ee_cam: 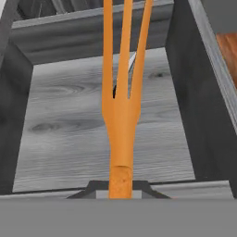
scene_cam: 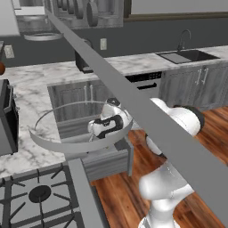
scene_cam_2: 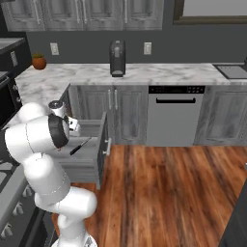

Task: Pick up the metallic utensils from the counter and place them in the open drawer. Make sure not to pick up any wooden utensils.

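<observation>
Hanging over the open drawer [ee_cam: 106,134], the pincer [ee_cam: 121,185] is clamped on the handle of the orange fork [ee_cam: 121,111], whose tines point away from the hand and down toward the drawer's grey wood-grain floor. Seen from the right side of the base, the knife [scene_cam_2: 79,146] with its black handle and silver blade lies already inside the drawer, at an angle on the floor, and the drawer's flat grey front panel [scene_cam_2: 102,147] stands pulled out from the cabinets below the marble surface [scene_cam_2: 159,73]. A sliver of the pale blade appears behind the tines in the hand view. By this evidence one of the two metallic utensils is put away and the second is carried to its place but not yet let go. What is left, judging from the pictures, is to lower and release the fork beside the knife; the wooden spoons need no handling.
</observation>
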Tool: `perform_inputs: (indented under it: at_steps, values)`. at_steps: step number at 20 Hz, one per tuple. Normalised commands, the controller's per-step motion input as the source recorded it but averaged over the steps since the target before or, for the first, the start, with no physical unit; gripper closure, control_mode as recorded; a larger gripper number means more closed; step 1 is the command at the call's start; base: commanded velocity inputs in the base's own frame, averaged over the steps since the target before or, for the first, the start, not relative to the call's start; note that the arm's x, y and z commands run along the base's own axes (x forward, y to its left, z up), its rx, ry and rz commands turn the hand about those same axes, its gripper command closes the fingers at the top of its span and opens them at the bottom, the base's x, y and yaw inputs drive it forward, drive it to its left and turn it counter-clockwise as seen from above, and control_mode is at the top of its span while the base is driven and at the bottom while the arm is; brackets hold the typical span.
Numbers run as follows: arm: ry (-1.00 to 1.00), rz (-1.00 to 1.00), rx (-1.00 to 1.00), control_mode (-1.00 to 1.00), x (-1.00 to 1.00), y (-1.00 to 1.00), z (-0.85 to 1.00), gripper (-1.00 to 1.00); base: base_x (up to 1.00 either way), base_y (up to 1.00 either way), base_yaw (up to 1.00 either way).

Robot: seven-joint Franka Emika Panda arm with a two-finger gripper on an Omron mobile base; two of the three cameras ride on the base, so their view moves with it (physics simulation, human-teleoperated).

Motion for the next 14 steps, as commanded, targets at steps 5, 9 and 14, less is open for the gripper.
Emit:
perform_inputs:
  at_steps: [5, 9, 14]
  values:
    - [0.1, 0.01, 0.0, -1.0, 0.48, 0.11, -0.44, 1.0, 0.0, 0.0, 0.0]
    - [0.05, 0.0, -0.03, -1.0, 0.41, 0.0, -0.29, 1.0, 0.0, 0.0, 0.0]
    - [0.01, 0.0, -0.01, -1.0, 0.7, -0.01, -0.53, 1.0, 0.0, 0.0, 0.0]
